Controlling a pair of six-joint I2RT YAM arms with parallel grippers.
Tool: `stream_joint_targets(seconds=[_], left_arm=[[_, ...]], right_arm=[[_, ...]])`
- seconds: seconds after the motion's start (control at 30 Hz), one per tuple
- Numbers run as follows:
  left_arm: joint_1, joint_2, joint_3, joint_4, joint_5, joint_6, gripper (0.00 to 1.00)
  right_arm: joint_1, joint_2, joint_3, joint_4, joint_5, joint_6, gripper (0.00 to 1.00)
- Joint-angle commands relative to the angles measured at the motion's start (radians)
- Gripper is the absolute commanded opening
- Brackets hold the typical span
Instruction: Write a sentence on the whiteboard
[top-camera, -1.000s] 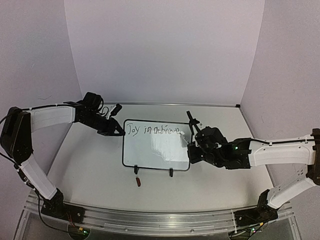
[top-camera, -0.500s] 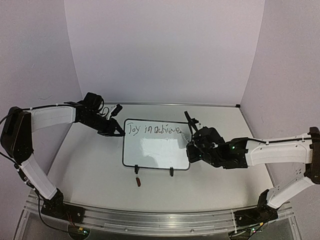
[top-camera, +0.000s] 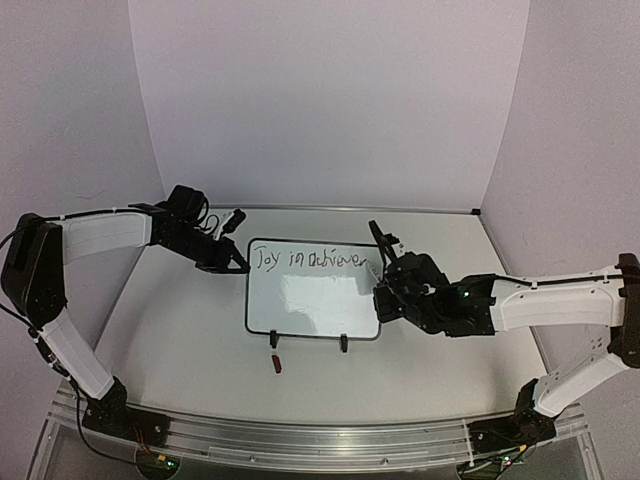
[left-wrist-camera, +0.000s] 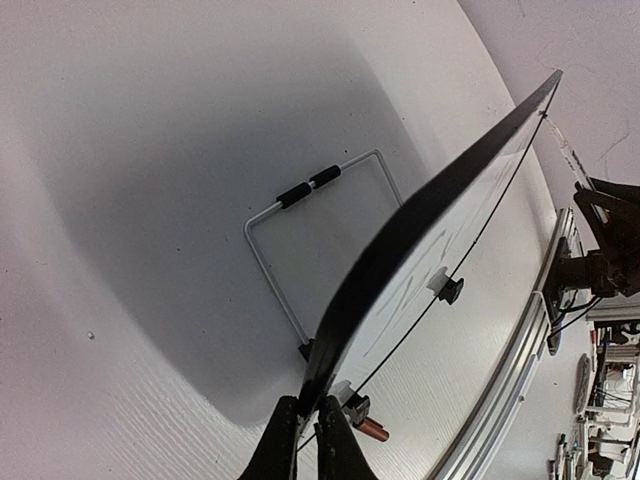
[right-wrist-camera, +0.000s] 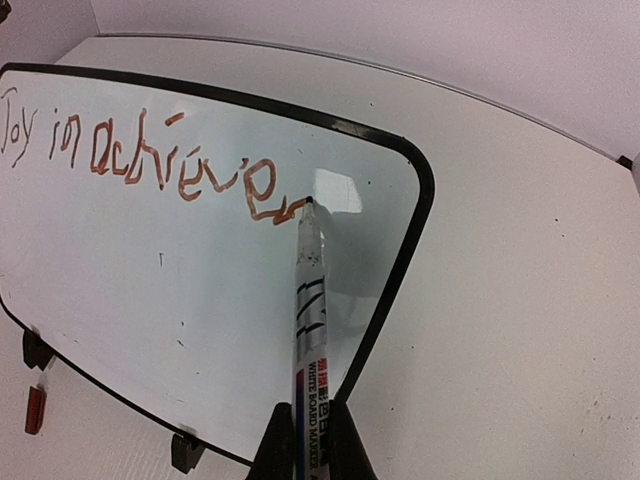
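Note:
The whiteboard (top-camera: 312, 308) stands propped at a slant mid-table, black-framed, with "Joy in achiev…" in orange-red along its top (right-wrist-camera: 150, 290). My left gripper (top-camera: 238, 264) is at the board's top left corner; the left wrist view shows its jaws (left-wrist-camera: 308, 412) shut on the board's thin black edge (left-wrist-camera: 420, 215). My right gripper (top-camera: 386, 288) is by the board's right edge, shut (right-wrist-camera: 308, 425) on a whiteboard marker (right-wrist-camera: 308, 300). The marker's tip touches the board at the end of the last written letter.
A small red marker cap (top-camera: 277, 364) lies on the table in front of the board's left clip foot (top-camera: 272, 341). A white wire stand (left-wrist-camera: 300, 195) props the board from behind. Metal rail (top-camera: 300, 440) runs along the near edge. Purple walls enclose the table.
The left jaws still hold the board's edge. The right gripper has drawn the marker a little to the right, adding another stroke to the end of the writing.

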Motion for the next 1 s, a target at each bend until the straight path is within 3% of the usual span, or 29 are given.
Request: stream_joint_targets(seconds=[0.0,0.97], left_arm=[[-0.002,0.009,0.049,0.002,-0.011,0.014,0.06],[-0.002,0.024,0.057,-0.002,-0.023,0.011,0.04]], right_arm=[[-0.005,-0.002,0.026,-0.001,0.037,0.011,0.0],[0.018,-0.05,-0.035,-0.029,-0.039,0.051,0.0]])
